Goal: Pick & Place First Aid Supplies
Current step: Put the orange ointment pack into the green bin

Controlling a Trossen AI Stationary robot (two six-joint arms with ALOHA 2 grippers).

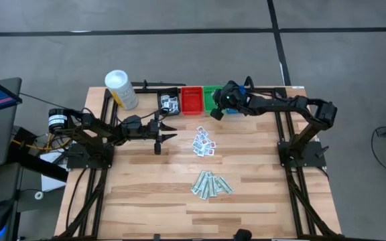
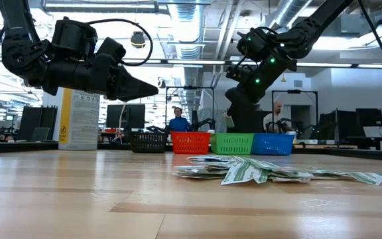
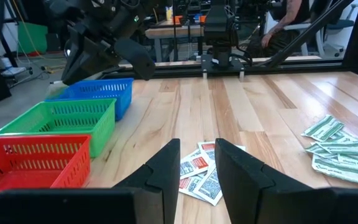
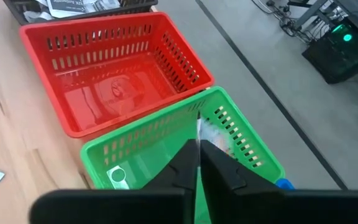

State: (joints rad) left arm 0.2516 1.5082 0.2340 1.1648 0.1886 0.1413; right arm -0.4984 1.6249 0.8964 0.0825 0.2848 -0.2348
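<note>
Here right gripper (image 4: 199,155) over green bin (image 4: 142,146), fingers pinched on a packet (image 4: 199,127); left gripper (image 3: 196,163) part open, empty, packets (image 3: 201,174) just ahead

Four bins (image 1: 191,100), one canister (image 1: 121,89), two packet piles (image 1: 205,144).

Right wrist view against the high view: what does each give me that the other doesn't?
Right wrist only: the right gripper over the green bin, jaws nearly shut on a thin packet, and the red bin's bare floor.

High only: the left gripper waiting over bare table, the loose white packets, the pale-green strips and the white canister.

Both: red and green bins side by side, and packets in the black bin.
</note>
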